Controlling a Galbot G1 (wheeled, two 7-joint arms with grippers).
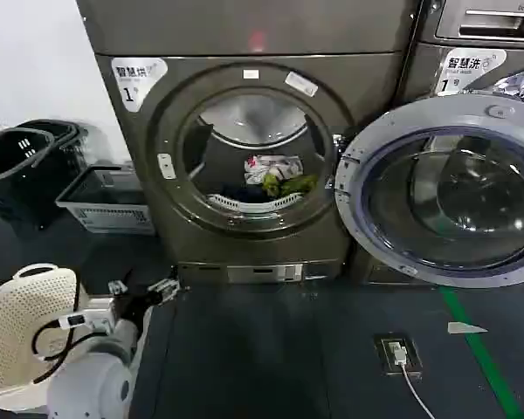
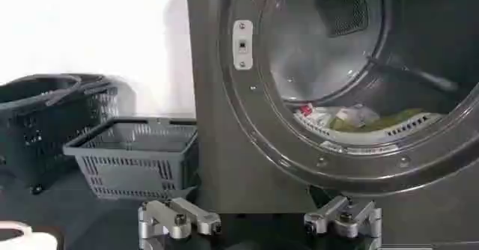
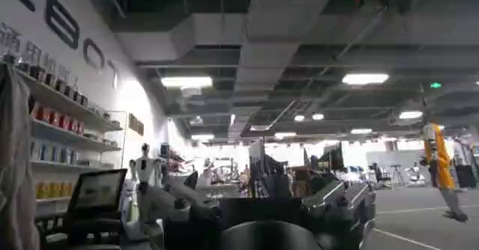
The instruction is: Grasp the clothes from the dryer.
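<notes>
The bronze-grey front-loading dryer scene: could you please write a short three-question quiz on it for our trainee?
1. True or false: the round porthole door of the bronze-grey metal dryer is swung open.
2. Where does the small heap of white, yellow-green and dark clothes lie? A) in the grey plastic basket B) in the steel drum C) on the floor
3. Fill in: the left gripper, open, is low before the dryer, ____ the clothes.

Key: 1 true; 2 B; 3 not touching.

The dryer (image 1: pixel 244 157) bears a white sticker (image 1: pixel 138 78) reading "1"; its neighbouring machine (image 1: pixel 472 52) likewise.
</notes>
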